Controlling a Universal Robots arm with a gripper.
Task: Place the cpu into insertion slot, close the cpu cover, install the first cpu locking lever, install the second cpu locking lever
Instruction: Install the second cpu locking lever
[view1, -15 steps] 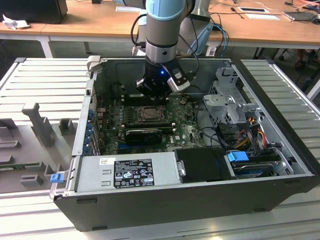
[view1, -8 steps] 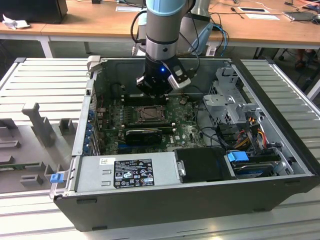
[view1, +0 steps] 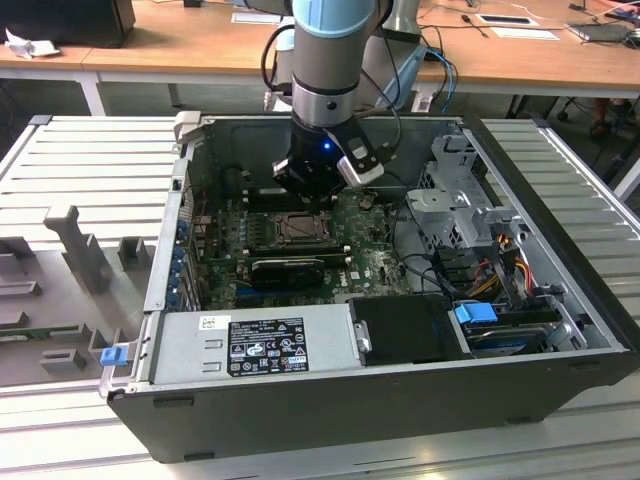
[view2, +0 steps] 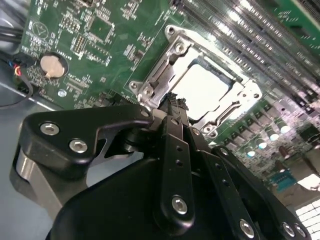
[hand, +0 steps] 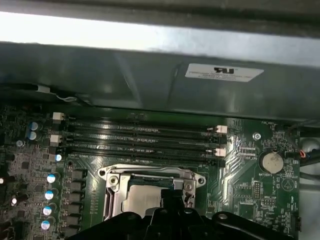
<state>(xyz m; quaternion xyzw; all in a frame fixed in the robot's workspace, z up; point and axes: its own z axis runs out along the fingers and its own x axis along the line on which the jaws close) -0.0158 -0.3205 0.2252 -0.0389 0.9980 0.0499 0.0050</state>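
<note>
The insertion slot (view1: 297, 229) sits mid-motherboard inside the open computer case. The pale square cpu (view2: 202, 85) lies in it, showing through the window of the silvery cpu cover (view2: 165, 70), which lies flat over the socket. In the first wrist view the cpu (hand: 140, 197) and the cover frame (hand: 112, 182) appear just beyond my fingertips. My black gripper (view2: 172, 102) is shut with nothing between its fingers. Its tip hovers at the edge of the cover, near one corner. In the exterior view the gripper (view1: 312, 188) hangs just above the socket's far side.
A grey power supply box (view1: 250, 340) lines the near case wall. A black heatsink bar (view1: 288, 270) lies just in front of the socket. Memory slots (hand: 140, 137) run behind it. A drive cage (view1: 450, 200) and cables (view1: 500, 260) fill the exterior view's right. A coin battery (view2: 51, 65) sits on the board.
</note>
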